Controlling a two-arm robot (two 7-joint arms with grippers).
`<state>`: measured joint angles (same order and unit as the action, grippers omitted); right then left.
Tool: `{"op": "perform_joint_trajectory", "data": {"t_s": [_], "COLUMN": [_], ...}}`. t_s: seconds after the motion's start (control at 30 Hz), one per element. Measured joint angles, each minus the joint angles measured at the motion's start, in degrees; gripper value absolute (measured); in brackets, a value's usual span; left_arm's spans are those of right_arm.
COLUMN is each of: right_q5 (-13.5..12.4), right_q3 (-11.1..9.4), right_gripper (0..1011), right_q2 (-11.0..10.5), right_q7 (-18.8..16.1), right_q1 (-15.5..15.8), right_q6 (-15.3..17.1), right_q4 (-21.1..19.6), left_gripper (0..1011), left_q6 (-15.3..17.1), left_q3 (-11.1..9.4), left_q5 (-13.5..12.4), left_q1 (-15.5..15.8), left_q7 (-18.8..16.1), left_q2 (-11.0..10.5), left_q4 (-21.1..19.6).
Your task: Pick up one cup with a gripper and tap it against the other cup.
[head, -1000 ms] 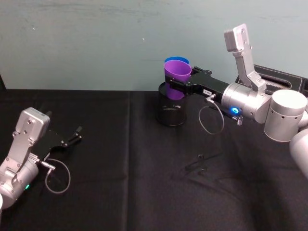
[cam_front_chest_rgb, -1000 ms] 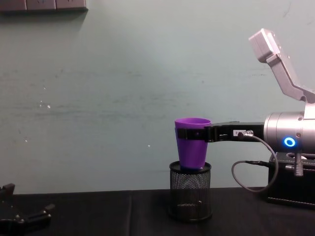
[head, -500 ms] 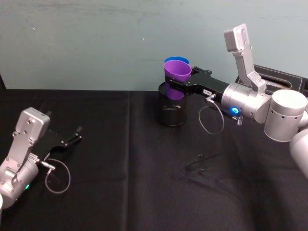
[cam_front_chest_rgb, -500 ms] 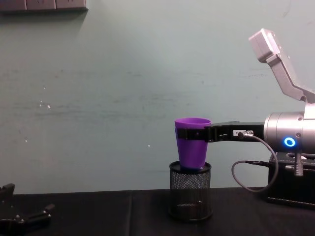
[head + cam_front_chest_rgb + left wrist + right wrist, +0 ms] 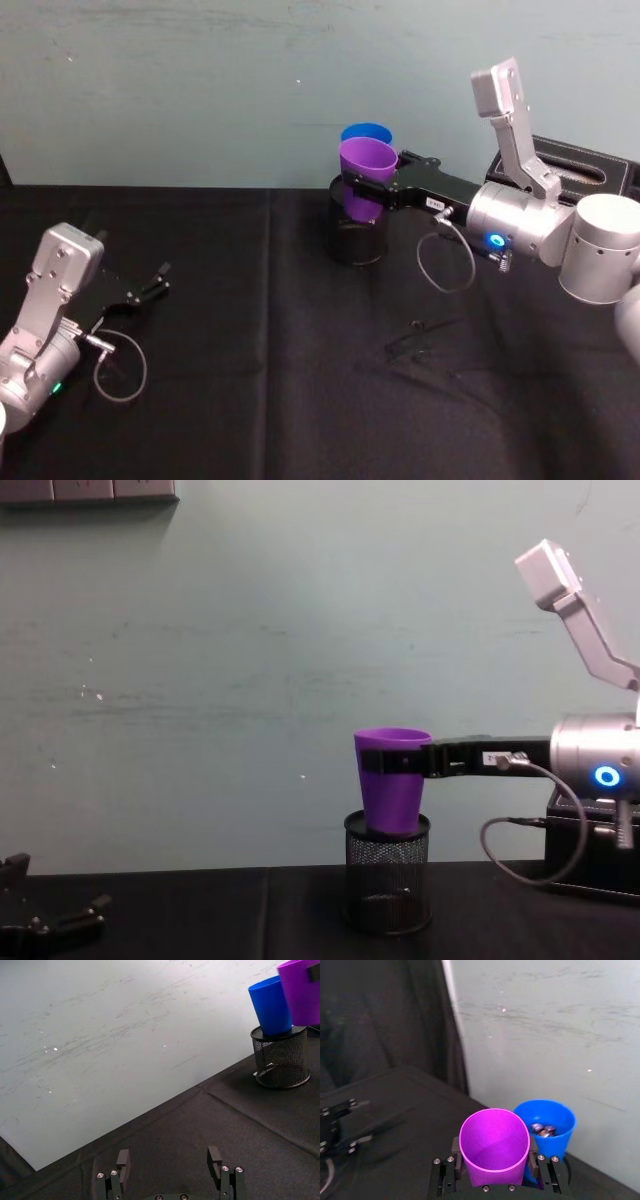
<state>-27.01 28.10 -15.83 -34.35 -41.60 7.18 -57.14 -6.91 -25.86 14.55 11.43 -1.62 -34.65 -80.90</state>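
Note:
My right gripper (image 5: 368, 186) is shut on the purple cup (image 5: 366, 176) and holds it upright in the air. The cup's base hangs at the rim of a black mesh pen holder (image 5: 356, 236). The blue cup (image 5: 367, 133) stands in that holder, right behind the purple one. In the right wrist view the purple cup (image 5: 494, 1144) overlaps the blue cup (image 5: 551, 1124); I cannot tell whether they touch. The chest view shows the purple cup (image 5: 390, 780) hiding the blue one. My left gripper (image 5: 169, 1160) rests open at the table's left.
A black case (image 5: 585, 165) sits at the back right behind my right arm. A small black clip-like object (image 5: 415, 340) lies on the black tablecloth (image 5: 250, 330) in front of the holder. A pale wall stands close behind the cups.
My right gripper has lowered the purple cup a little and drawn it slightly back, so more of the blue cup's rim shows. The left arm has not moved.

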Motion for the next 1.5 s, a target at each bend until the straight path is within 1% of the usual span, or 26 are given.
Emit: {"op": "perform_joint_trajectory", "data": {"t_s": [0.1, 0.17, 0.2, 0.23, 0.3, 0.33, 0.43, 0.47, 0.63, 0.97, 1.27, 1.5], "right_q5": [-0.8, -1.3, -1.3, -1.8, -2.2, -2.5, -3.2, -3.6, -4.7, -6.0, -6.9, -7.6], "right_q3": [0.2, 0.3, 0.3, 0.5, 0.6, 0.7, 0.7, 0.7, 1.0, 2.0, 2.9, 3.3], "right_gripper": [736, 735, 735, 736, 736, 736, 736, 736, 736, 736, 736, 736], "right_q2": [-1.9, -2.8, -2.8, -4.2, -5.1, -6.1, -7.5, -8.3, -10.4, -12.7, -14.2, -14.9], "right_q7": [-1.1, -1.6, -1.6, -2.4, -2.8, -3.3, -3.9, -4.2, -4.7, -4.7, -3.5, -3.0], "right_q1": [1.9, 2.7, 2.7, 3.8, 4.5, 5.2, 6.4, 7.0, 8.8, 10.5, 11.3, 11.9], "right_q6": [1.6, 2.1, 2.1, 2.6, 2.9, 3.1, 3.3, 3.5, 3.8, 3.8, 3.7, 3.3], "right_q4": [-3.7, -5.4, -5.4, -7.7, -9.1, -10.8, -13.0, -14.3, -17.9, -21.4, -22.8, -23.5], "left_gripper": [1012, 1011, 1011, 1011, 1012, 1011, 1011, 1011, 1011, 1011, 1011, 1011], "left_q6": [0.0, 0.0, 0.0, 0.0, 0.0, 0.0, 0.0, 0.0, 0.0, 0.0, 0.0, 0.0], "left_q3": [0.0, 0.0, 0.0, 0.0, 0.0, 0.0, 0.0, 0.0, 0.0, 0.0, 0.0, 0.0], "left_q5": [0.0, 0.0, 0.0, 0.0, 0.0, 0.0, 0.0, 0.0, 0.0, 0.0, 0.0, 0.0], "left_q1": [0.0, 0.0, 0.0, 0.0, 0.0, 0.0, 0.0, 0.0, 0.0, 0.0, 0.0, 0.0], "left_q7": [0.0, 0.0, 0.0, 0.0, 0.0, 0.0, 0.0, 0.0, 0.0, 0.0, 0.0, 0.0], "left_q2": [0.0, 0.0, 0.0, 0.0, 0.0, 0.0, 0.0, 0.0, 0.0, 0.0, 0.0, 0.0], "left_q4": [0.0, 0.0, 0.0, 0.0, 0.0, 0.0, 0.0, 0.0, 0.0, 0.0, 0.0, 0.0]}}
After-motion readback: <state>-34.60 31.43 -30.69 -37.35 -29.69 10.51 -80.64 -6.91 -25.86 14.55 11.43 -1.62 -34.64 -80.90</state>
